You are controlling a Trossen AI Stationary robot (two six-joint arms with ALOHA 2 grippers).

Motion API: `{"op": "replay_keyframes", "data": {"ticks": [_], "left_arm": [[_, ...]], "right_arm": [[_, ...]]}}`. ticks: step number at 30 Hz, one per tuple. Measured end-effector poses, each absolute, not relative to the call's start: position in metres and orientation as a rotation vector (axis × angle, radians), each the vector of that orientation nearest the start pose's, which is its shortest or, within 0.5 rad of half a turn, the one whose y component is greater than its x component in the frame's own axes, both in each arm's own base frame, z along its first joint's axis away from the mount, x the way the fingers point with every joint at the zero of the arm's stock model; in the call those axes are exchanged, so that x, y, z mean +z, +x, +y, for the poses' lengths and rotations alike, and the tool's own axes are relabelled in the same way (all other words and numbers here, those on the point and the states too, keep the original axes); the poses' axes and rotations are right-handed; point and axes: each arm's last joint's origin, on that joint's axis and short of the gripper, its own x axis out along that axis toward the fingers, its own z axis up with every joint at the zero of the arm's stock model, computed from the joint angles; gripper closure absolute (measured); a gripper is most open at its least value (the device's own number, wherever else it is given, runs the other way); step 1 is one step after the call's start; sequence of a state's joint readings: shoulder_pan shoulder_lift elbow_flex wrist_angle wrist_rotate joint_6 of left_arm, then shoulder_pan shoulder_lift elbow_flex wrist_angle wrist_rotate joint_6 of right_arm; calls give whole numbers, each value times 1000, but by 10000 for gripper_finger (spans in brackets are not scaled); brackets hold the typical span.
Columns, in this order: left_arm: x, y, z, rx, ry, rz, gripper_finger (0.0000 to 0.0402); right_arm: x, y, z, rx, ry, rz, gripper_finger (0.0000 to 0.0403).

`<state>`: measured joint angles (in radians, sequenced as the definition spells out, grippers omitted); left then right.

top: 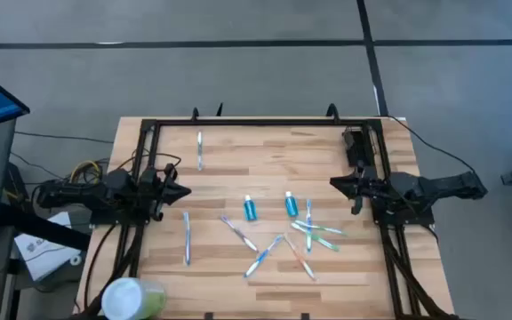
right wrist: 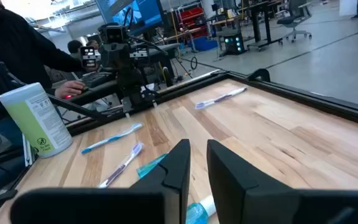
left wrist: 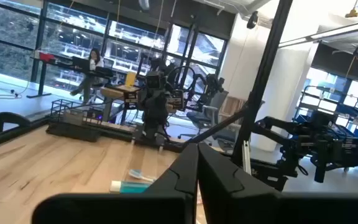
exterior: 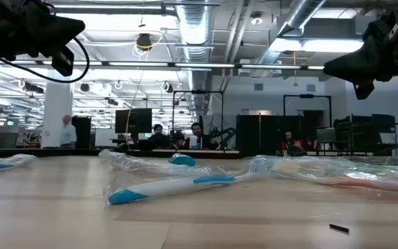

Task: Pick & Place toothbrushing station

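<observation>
Over the worktop (top: 238, 160) in the high view, both arms hang at mid-height at opposite edges, left tool (top: 183, 191) and right tool (top: 334, 184) facing each other with nothing held, so I judge the pick not yet begun. What I take for the toothbrushing station (top: 356, 145) is a small dark boxy shape near the far right corner, just beyond the right arm. Loose toothbrushes (top: 256, 258) and two blue tubes (top: 250, 209) lie between the arms, well apart from it. From the low view, both tools sit high above the wood and the station cannot be made out. Past the left wrist, the left tool's fingers (left wrist: 222, 177) meet with no gap, empty; a dark upright thing at the far edge may be the station, though I cannot be sure. Past the right wrist, the right tool's fingers (right wrist: 176, 165) show a narrow slit, empty. Next, the right arm probably must turn toward the far corner, widen its fingers and come down around the holder squarely, since it looks small and easy to tip.
</observation>
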<state>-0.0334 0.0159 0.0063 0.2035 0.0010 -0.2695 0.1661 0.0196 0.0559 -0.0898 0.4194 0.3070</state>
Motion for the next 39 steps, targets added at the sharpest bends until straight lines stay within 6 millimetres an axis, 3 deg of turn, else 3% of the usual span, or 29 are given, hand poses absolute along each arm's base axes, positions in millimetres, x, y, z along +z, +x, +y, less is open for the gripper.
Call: {"op": "replay_keyframes", "data": {"ticks": [21, 33, 36, 39], "left_arm": [[188, 96, -3, -67, -277, -232, 400], [214, 85, -1, -112, -574, -529, 400], [216, 84, 1, -70, -612, -570, 400], [218, 82, 3, -34, -656, -604, 400]], "right_arm": [[173, 93, 4, -260, 290, 12, 355], [173, 94, 3, -262, 302, -3, 355], [173, 94, 3, -260, 395, -17, 355], [174, 94, 3, -256, 617, -55, 355]]}}
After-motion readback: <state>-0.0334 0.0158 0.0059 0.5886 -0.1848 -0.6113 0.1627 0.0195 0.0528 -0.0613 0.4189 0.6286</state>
